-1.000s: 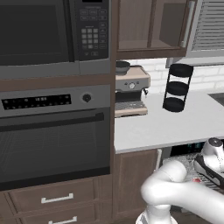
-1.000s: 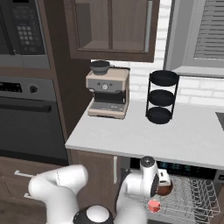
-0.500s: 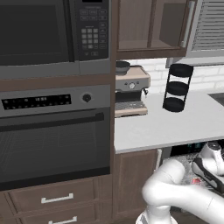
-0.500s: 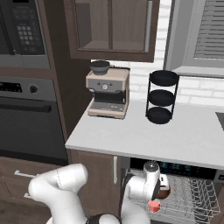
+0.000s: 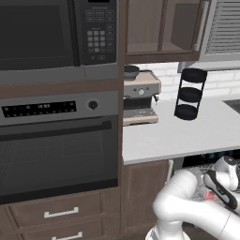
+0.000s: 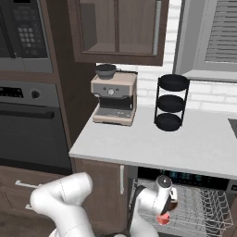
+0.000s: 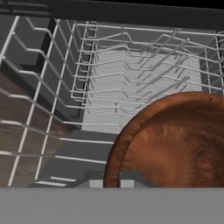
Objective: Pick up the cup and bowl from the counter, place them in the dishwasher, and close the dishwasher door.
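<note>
Holding a reddish-brown bowl (image 7: 175, 144) over the dishwasher's wire rack (image 7: 131, 74), the gripper (image 6: 165, 210) has its jaws pinched shut on the bowl's rim. Bowl is above the rack (image 6: 203, 210), not yet set down, just below the counter (image 6: 185, 143) edge. No cup seen on the counter; it sits in the rack already. Counter carries an espresso machine (image 6: 113, 98) and a black tiered stand (image 6: 169, 102), both well back from the dishwasher. Left, by my read: release bowl, shut the dishwasher door.
</note>
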### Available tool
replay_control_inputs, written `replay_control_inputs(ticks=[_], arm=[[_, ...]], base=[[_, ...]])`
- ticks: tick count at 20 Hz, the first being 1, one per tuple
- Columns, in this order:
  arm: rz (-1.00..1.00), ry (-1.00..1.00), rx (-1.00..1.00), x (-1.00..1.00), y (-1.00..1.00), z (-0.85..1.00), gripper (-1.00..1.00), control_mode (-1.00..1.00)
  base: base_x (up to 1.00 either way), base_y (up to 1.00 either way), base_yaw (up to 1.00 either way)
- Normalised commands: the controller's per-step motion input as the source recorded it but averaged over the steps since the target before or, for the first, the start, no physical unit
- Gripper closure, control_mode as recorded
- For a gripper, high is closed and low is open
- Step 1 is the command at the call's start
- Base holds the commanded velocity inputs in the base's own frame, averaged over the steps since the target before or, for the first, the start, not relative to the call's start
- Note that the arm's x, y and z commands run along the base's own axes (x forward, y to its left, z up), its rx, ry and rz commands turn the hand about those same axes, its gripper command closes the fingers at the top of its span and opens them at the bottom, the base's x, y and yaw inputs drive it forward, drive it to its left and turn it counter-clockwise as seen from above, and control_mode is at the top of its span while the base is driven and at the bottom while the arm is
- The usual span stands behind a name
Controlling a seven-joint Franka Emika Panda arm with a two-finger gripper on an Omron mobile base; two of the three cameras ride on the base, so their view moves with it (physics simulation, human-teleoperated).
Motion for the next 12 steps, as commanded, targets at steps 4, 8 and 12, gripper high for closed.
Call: replay_control_inputs(ticks=[4, 8, 12], arm=[[0.00, 0.00, 0.00, 0.28, 0.11, -0.22, 1.00, -1.00], [0.00, 0.00, 0.03, 0.09, 0.00, -0.47, 1.00, -1.00], [0.00, 0.00, 0.00, 0.24, 0.00, -0.31, 1.00, -1.00]], base=[[0.00, 0.00, 0.00], [0.00, 0.00, 0.00], [0.00, 0.00, 0.00]])
